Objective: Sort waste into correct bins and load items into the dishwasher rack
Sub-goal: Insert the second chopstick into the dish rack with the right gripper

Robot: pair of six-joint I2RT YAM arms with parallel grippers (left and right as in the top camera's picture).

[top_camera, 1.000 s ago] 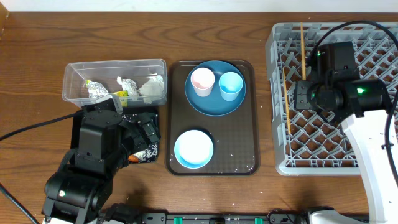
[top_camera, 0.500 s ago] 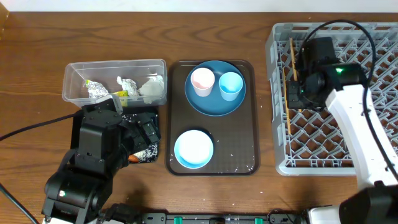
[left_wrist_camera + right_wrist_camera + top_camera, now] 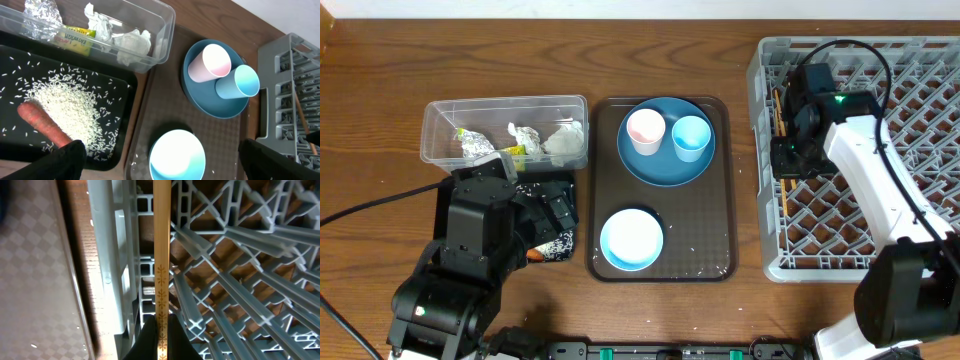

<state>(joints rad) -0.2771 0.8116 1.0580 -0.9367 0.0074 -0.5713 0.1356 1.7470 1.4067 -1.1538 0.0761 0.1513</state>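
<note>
My right gripper [image 3: 160, 332] is shut on a thin wooden chopstick [image 3: 160, 240] and hangs over the left edge of the grey dishwasher rack [image 3: 920, 90]. Another chopstick [image 3: 783, 195] lies in the rack's left column. On the brown tray a blue plate [image 3: 665, 165] carries a pinkish cup [image 3: 645, 130] and a light blue cup [image 3: 690, 137], with a pale bowl [image 3: 632, 239] nearer me. My left gripper [image 3: 170, 162] is open above the black tray, holding nothing. The black tray [image 3: 20, 65] holds a carrot [image 3: 42, 125] and rice [image 3: 65, 102]. The clear tub [image 3: 440, 125] holds napkins [image 3: 132, 42] and a wrapper [image 3: 72, 37].
The brown serving tray [image 3: 705, 235] lies between the bins and the rack, with a few rice grains on it. A strip of bare wood [image 3: 745, 150] separates tray and rack. My left arm [image 3: 475, 245] covers much of the black tray in the overhead view.
My right arm has moved down and slightly left, lowering the chopstick at the rack's left edge. The left arm and everything on the trays have stayed put.
</note>
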